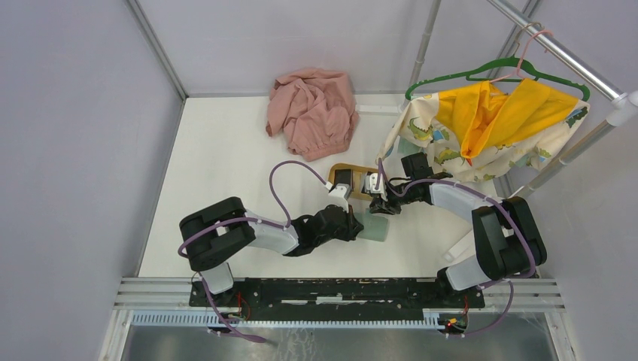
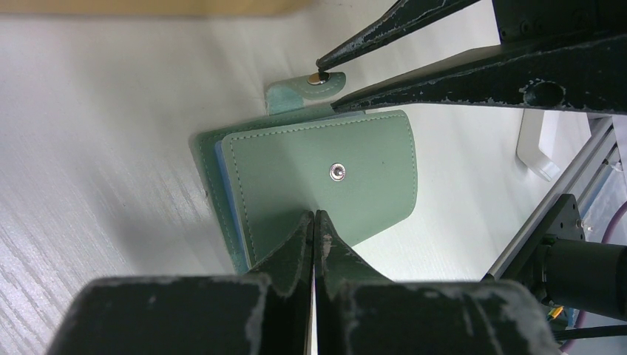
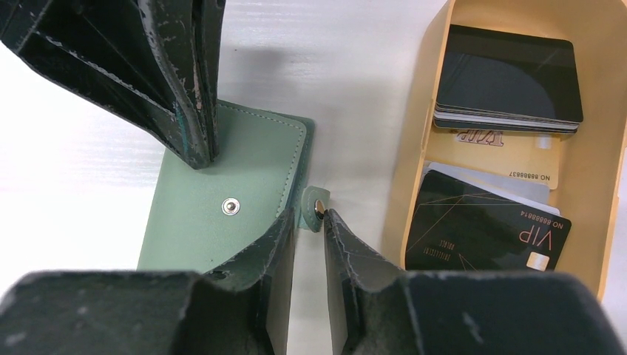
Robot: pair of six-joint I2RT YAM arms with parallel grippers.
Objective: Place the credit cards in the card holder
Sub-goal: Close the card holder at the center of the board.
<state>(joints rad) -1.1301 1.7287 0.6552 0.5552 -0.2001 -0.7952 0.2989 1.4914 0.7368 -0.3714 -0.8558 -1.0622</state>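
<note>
Right gripper (image 3: 310,222): fingers only narrowly parted, one on each side of the snap tab (image 3: 313,203). One pad is at the metal stud, but can't tell if the tab is truly clamped or just bracketed. Left gripper (image 2: 314,222): fingers pressed together, nothing between them, tips resting on the green cover of the card holder (image 2: 370,170) near its edge, apparently pinning it. The holder lies flat and folded on the table between the two grippers, tab unfastened and sticking out, a blue inner edge peeking along one side. The credit cards (image 3: 506,78) are all in the wooden tray (image 3: 414,163) just beside the tab: a black stack, a gold one under it, and a black VIP card. None is in the holder yet, so the task has barely begun. Risks: the tab is small and floppy and could slip out if the fingers meet only the stud. The left tips sit on the very cover that has to lift, so pulling could drag or pivot the whole holder instead of opening it. The outer right finger is close to the tray wall and could nudge it. The table (image 1: 226,173) is smooth white, so there's little friction. Around the table are grey walls, with a pink cloth (image 1: 312,109) bunched at the back and a yellow garment (image 1: 489,120) on a green hanger (image 1: 496,71) at the right.
</note>
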